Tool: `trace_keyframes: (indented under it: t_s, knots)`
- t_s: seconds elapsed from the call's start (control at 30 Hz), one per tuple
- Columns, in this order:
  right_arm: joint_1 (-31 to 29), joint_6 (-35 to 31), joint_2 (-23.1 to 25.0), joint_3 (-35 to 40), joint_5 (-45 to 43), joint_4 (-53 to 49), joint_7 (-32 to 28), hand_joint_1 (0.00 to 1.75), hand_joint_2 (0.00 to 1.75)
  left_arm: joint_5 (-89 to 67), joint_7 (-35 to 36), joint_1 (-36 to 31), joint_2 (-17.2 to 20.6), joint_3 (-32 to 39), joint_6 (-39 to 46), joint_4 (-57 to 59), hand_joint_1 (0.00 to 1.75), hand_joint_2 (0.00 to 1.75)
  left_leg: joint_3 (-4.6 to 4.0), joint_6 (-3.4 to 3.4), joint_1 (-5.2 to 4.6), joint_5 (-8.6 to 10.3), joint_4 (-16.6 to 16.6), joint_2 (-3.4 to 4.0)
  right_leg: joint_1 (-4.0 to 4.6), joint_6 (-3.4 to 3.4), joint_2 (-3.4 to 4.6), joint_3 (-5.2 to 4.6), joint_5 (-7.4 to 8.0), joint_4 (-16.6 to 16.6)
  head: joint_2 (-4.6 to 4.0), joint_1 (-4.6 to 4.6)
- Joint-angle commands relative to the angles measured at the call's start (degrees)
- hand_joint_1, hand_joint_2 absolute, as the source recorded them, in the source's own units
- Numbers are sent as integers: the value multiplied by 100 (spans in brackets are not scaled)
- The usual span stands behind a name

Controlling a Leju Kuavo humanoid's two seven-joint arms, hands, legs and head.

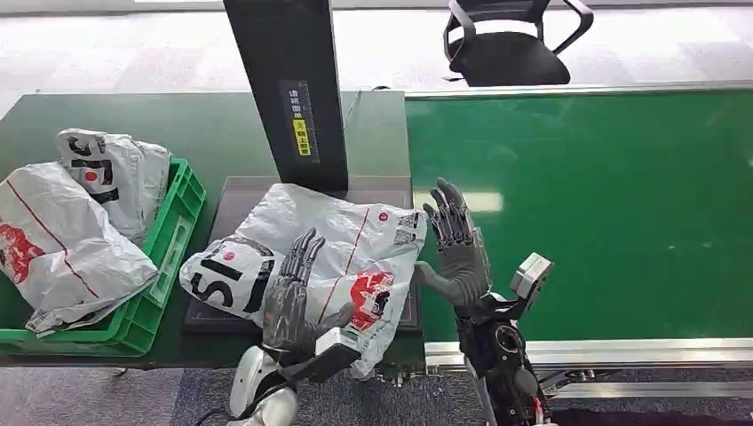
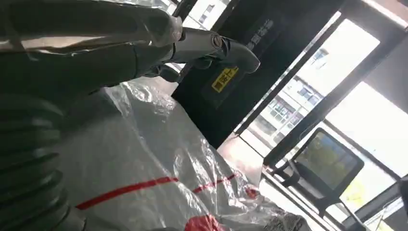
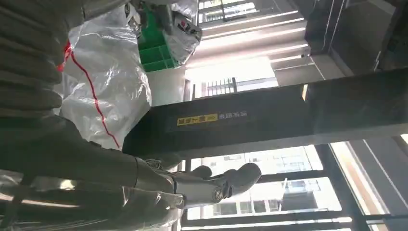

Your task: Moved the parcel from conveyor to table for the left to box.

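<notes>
My two hands flank the parcel (image 1: 333, 248) on the dark tray (image 1: 233, 200) beside the conveyor (image 1: 586, 213).

My left hand (image 1: 289, 297) lies flat on top of the white plastic parcel, fingers stretched out and a little apart, gripping nothing. My right hand (image 1: 457, 244) stands upright at the parcel's right edge, over the green conveyor belt, palm toward the bag and fingers straight and spread; the thumb seems to brush the plastic, though I cannot be sure of contact from the head view. The parcel rests on the tray in front of the black post (image 1: 289, 89) with its yellow label (image 1: 302, 138), its near corner hanging over the table's edge. To the left, a green crate (image 1: 173, 226) holds two more white bags (image 1: 71, 231). A black office chair (image 1: 511, 40) stands beyond the conveyor.
</notes>
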Motion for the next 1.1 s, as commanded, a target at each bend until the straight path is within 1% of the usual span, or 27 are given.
trace_keyframes:
  t_s: [0.03,0.13,0.17,0.43,0.53,0.67,0.8,0.83,0.87,1.0,1.07,1.1]
  knots:
    - [-304,5,-63,-19,-49,600,6,0,175,113,-29,-1358,67,271,64,2565,0,175,15,19,0,10,-18,-19,6,-26,-21,21,6,-19,0,-2]
    - [-304,5,-63,-19,-49,600,6,0,175,113,-29,-1358,67,271,64,2565,0,175,6,10,-1,2,-6,-7,2,-13,-6,10,2,-6,0,-2]
    - [-304,5,-63,-19,-49,600,6,0,175,113,-29,-1358,67,271,64,2565,0,175,11,16,-1,4,-12,-9,4,-21,-10,16,3,-13,0,0]
    - [-292,2,-61,-22,-50,588,6,0,175,83,33,-1348,43,260,93,2582,0,175,6,11,-1,1,-6,-7,2,-14,-8,10,0,-5,0,2]
    - [-153,-8,-54,-32,-48,450,6,0,175,53,223,-1481,162,352,32,2767,0,175,9,15,-1,3,-10,-7,4,-20,-7,13,3,-10,0,0]
    - [-60,-28,-69,-19,-34,366,6,0,175,57,194,-1521,250,460,19,2808,0,175,11,13,-1,4,-13,-7,4,-20,-7,14,3,-12,0,0]
    - [-48,-82,-74,1,-13,332,6,0,175,-271,502,-1529,306,452,-68,2757,0,175,10,14,-2,3,-11,-3,3,-19,-4,11,3,-9,0,0]
    - [-51,-93,-68,6,-8,334,6,0,175,-340,535,-1501,300,456,-52,2736,147,175,8,11,-1,1,-7,-1,3,-15,-1,10,2,-5,0,0]
    - [-56,-103,-64,10,-1,339,6,0,175,-386,528,-1463,290,472,-22,2697,175,175,12,16,-1,3,-13,-2,4,-21,-4,14,4,-12,0,0]
    - [-35,-154,-59,9,18,341,12,0,175,-297,208,-1206,205,616,226,2285,175,175,10,10,-2,0,-7,-1,1,-12,-1,13,0,-5,0,0]
    - [19,-178,-55,5,28,281,19,0,175,-187,-51,-996,144,676,412,1779,175,175,12,13,-2,0,-10,-1,2,-16,-2,14,1,-8,0,0]
    - [43,-198,-48,2,32,251,33,0,175,-19,-290,-845,105,714,574,1391,175,175,10,13,-3,0,-9,-2,2,-16,-3,13,0,-7,0,0]
